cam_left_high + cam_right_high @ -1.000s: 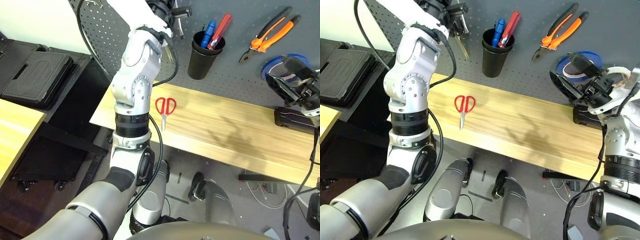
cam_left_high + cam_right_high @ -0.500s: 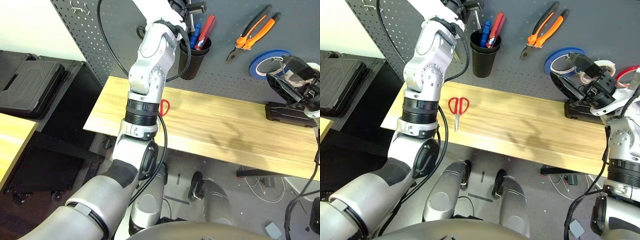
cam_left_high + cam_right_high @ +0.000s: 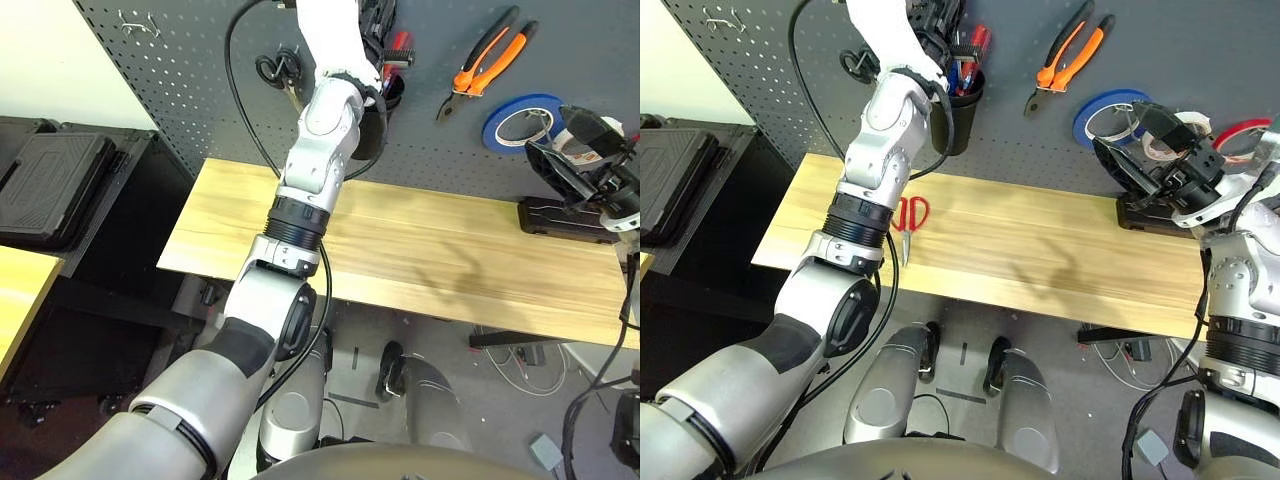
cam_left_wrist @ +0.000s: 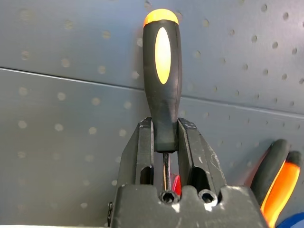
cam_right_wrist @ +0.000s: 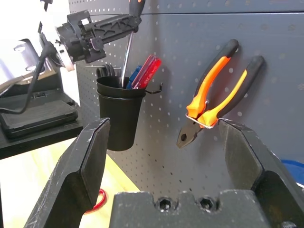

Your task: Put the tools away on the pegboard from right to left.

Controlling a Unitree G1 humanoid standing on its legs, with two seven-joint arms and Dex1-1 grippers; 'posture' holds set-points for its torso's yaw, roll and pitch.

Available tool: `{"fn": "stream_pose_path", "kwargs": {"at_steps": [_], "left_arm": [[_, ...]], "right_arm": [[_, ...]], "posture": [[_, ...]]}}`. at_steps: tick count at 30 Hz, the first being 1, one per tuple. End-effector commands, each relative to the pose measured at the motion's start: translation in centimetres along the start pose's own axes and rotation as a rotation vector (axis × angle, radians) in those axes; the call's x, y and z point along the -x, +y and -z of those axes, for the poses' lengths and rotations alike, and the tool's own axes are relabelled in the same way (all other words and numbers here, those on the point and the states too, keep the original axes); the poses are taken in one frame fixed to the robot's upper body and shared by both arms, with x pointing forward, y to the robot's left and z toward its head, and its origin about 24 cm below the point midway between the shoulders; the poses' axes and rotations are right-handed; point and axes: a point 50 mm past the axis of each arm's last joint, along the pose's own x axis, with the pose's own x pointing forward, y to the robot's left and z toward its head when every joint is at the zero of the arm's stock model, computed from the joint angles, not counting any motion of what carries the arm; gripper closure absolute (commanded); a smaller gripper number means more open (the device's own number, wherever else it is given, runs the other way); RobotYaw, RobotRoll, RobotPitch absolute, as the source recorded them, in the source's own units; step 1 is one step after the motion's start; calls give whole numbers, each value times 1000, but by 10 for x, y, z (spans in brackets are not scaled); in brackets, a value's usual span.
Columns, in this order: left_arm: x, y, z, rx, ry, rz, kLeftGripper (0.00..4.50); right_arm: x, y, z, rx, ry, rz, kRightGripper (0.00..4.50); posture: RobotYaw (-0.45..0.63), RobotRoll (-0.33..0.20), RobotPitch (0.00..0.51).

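The screwdriver (image 4: 162, 76) is held upright in our left gripper (image 4: 164, 142), its shaft reaching down into the black cup (image 5: 118, 111) on the pegboard (image 3: 200, 90). Our right gripper (image 5: 164, 137) stands wide, holding nothing, at the right.

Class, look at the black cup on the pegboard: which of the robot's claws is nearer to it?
Left. The left claw holds a screwdriver right above the black cup, its shaft reaching down into it. The right claw hangs open well off to the side, past the pliers.
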Motion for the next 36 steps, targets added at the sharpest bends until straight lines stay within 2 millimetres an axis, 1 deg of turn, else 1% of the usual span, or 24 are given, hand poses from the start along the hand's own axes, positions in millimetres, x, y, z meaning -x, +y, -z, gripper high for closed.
{"fn": "stream_pose_path", "kwargs": {"at_steps": [1, 2, 4, 5, 6, 9, 11, 14, 17, 20, 21, 23, 26, 28, 31, 36], "left_arm": [[6, -1, 12, -71, 21, 28, 3599], [7, -1, 12, -79, 23, 31, 3230], [9, 0, 9, -85, 12, 33, 2661], [9, 1, 6, -90, 1, 34, 2217], [10, 1, 2, -94, -13, 35, 1887], [12, 3, -15, -96, -67, 42, 701], [14, 4, -26, -95, -93, 42, 14], [23, 8, -47, -93, -142, 38, 14], [39, 13, -63, -97, -160, 29, 14], [56, 20, -70, -107, -138, 15, 14], [60, 21, -71, -111, -126, 13, 14], [75, 24, -71, -127, -83, 30, 14], [103, 28, -58, -91, 32, 40, 14], [124, 30, -44, -86, 121, 46, 14], [148, 33, -23, -79, 242, 30, 14], [175, 43, 16, -58, 418, -44, 14]], "right_arm": [[-2, 2, 0, 16, -1, -5, 0], [-2, 2, 0, 16, -2, -5, 0], [-3, 3, 2, 13, -3, -5, 0], [-3, 4, 2, 10, -2, -5, 0], [-3, 4, 3, 8, -2, -6, 0], [-4, 6, 6, -1, -2, -9, 0], [-4, 7, 7, -6, -1, -11, 0], [-4, 11, 12, -24, 9, -24, 0], [-3, 19, 20, -55, 48, -63, 0], [0, 28, 29, -79, 84, -100, 0], [0, 30, 31, -84, 95, -108, 0], [2, 36, 37, -100, 125, -124, 0], [8, 45, 48, -123, 200, -169, 0], [11, 50, 54, -134, 242, -204, 0], [13, 55, 62, -146, 301, -234, 0], [14, 63, 78, -144, 433, -262, 0]], "posture": [[179, 0, 177], [180, 0, 177], [180, 0, 177], [184, 0, 177], [184, 0, 177], [190, 0, 181], [190, 0, 181], [196, 0, 187], [196, 0, 191], [204, 0, 195], [204, 0, 195], [227, 0, 199], [244, 0, 199], [250, 0, 198], [264, 0, 197], [272, 0, 195]]}}
